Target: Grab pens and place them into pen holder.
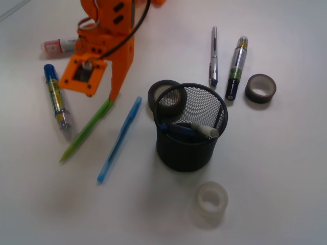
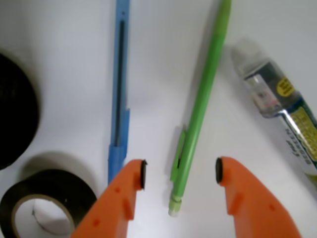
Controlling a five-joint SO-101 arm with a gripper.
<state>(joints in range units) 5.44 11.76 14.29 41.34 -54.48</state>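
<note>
The orange pincer [image 2: 181, 173] hangs low over the white tabletop [image 1: 265, 178], its two jaws spread wide apart, and the lime green pen [image 2: 203, 99] lies right in the gap between them, touching neither pad as far as the wrist view shows. In that view the pen runs from 6 o'clock up toward 12, clip end nearest the camera. Just at 9 o'clock of it lies the light blue pen [image 2: 119, 89], nearly parallel, its lower end beside the left-hand finger [image 2: 124, 198].

From the front, the green pen [image 1: 84, 135] slants away from under the orange arm toward 7 o'clock, and the blue one [image 1: 120, 139] sits just at its 3 o'clock side. The black mesh pen holder [image 1: 190, 148] stands upright near the middle of the tabletop, with a dark blue pen [image 1: 179, 130] and a white pen [image 1: 204, 130] already leaning inside. At 12 o'clock of the holder, well apart, lies the silver metal pen [image 1: 213, 56].

A dark tape roll [image 1: 166, 97] touches the holder's rim at 10 o'clock; another [image 1: 260, 88] sits at 2 o'clock, a clear roll [image 1: 211, 200] at 5 o'clock. A thick marker with a blue cap [image 1: 57, 99] lies at 9 o'clock of the green pen, and one with a black cap [image 1: 236, 66] lies beside the silver pen.
</note>
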